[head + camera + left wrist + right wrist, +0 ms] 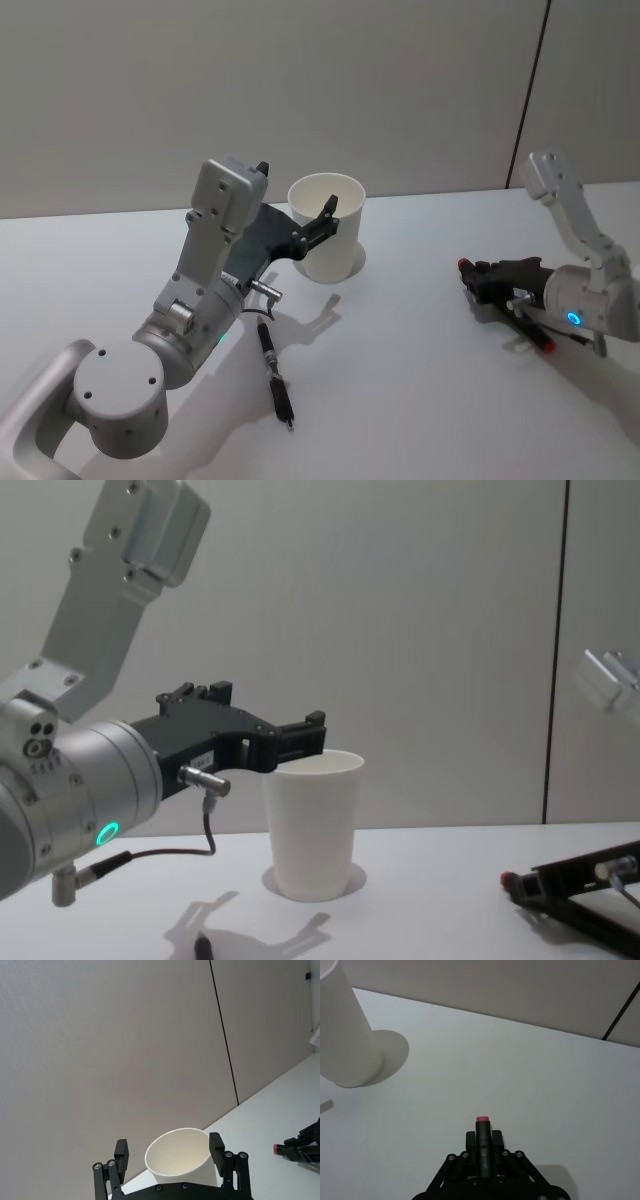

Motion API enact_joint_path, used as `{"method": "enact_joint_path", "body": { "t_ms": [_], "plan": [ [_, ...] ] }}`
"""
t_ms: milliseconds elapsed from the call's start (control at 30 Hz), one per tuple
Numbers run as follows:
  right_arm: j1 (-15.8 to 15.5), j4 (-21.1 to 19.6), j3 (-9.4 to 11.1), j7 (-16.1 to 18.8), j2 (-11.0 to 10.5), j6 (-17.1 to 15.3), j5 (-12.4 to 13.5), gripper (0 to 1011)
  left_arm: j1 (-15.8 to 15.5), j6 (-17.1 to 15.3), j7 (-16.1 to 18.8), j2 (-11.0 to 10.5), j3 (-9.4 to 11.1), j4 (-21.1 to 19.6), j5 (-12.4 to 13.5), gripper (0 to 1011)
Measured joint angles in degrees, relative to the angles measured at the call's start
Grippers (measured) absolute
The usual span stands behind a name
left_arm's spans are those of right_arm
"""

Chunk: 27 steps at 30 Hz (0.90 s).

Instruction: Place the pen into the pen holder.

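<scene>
— Zero done so far: the pen point(482, 1130) isn't in the pen holder point(335, 250) yet. Your right tool point(483, 1137) is pinching it, red cap point(482, 1119) fwd, low over the counter point(420, 420) on the right, well apart from the holder.

— And the left?

— Your left tool point(169, 1144) is spread to either side of the holder's rim. The holder stands upright on the counter. Can't tell if a finger touches it. Left to do, I'd judge: lift the pen, carry it across, tip it upright, let go inside. FYI, a 2nd dark stick point(275, 375) lies on the counter on your left side.

— Any writing?

— None legible. Holder's plain white, no brand or label; nothing readable on the pen or tools.
</scene>
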<state>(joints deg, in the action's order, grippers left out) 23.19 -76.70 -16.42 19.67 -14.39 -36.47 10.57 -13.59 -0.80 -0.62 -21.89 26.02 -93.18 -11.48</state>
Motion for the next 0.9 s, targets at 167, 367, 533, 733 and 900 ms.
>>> {"method": "enact_joint_path", "body": {
  "t_ms": [167,367,533,733,900],
  "plan": [
    [0.0,0.0,0.0,0.0,0.0,0.0,0.0,173,0.0,0.0,0.0,0.0,0.0,0.0,0.0,1001],
    [0.0,0.1,0.0,0.0,0.0,0.1,-0.1,172,0.0,0.0,0.0,0.0,0.0,0.0,0.0,1001],
    [0.0,0.1,0.0,0.0,0.0,0.1,-0.1,173,0.0,0.0,0.0,0.0,0.0,0.0,0.0,1001],
    [0.0,0.1,-0.1,0.0,0.0,0.2,-0.1,173,0.0,0.0,0.0,0.0,0.0,0.0,0.0,1001],
    [0.2,0.5,-0.2,0.1,0.2,1.3,-0.5,173,0.0,0.0,0.0,0.0,0.0,0.0,0.0,1001]
  ]
}}
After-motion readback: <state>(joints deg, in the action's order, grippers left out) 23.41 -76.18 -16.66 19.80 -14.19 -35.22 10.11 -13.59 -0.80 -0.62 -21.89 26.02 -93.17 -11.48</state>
